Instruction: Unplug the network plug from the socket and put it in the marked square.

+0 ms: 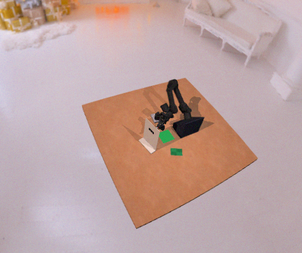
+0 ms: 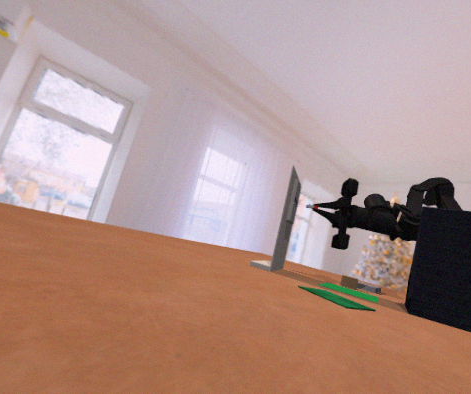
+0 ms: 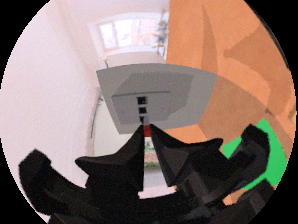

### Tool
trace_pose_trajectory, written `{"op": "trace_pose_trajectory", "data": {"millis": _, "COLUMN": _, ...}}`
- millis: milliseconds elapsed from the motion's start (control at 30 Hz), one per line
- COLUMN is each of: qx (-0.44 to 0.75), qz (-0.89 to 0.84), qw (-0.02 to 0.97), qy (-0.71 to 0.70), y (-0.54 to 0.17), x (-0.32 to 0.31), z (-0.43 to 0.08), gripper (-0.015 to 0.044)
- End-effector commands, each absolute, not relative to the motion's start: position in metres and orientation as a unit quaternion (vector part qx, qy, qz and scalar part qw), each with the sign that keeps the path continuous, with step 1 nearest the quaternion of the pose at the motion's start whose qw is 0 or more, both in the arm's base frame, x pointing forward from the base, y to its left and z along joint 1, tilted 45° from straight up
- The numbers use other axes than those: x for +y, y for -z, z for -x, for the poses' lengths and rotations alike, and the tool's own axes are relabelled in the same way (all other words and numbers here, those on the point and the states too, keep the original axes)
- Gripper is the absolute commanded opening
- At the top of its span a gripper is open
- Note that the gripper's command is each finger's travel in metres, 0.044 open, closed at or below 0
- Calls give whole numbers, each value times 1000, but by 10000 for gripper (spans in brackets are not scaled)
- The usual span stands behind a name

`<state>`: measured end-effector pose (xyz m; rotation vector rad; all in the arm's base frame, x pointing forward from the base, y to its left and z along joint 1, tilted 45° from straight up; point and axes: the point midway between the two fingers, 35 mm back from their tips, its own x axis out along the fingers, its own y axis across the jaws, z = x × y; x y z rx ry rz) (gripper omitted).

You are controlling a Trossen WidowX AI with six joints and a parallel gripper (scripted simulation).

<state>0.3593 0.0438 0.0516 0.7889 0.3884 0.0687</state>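
Note:
My gripper is shut on the plug, a small grey piece with a red part at the fingertips. In the exterior view a small gap shows between the plug's front and the upright panel, so the plug is out of the socket. It is held well above the table, pointing at the panel. The panel's dark openings show just above the plug in the wrist view. The tab cannot be made out. The bright green marked square lies on the table, below and behind the fingertips.
A large dark box stands beside the arm's base. A flat dark green piece lies near the square. A low grey object and a brown block lie beyond the square.

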Motion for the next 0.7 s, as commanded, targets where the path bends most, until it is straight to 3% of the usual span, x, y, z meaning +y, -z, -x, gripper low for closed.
{"op": "trace_pose_trajectory", "data": {"millis": 0, "qx": 189, "qz": -382, "qw": 904, "qy": -32, "y": -51, "x": 43, "z": -356, "gripper": 0}}
{"op": "trace_pose_trajectory", "data": {"millis": 667, "qx": 189, "qz": -382, "qw": 904, "qy": -32, "y": -54, "x": 42, "z": -344, "gripper": 0}}
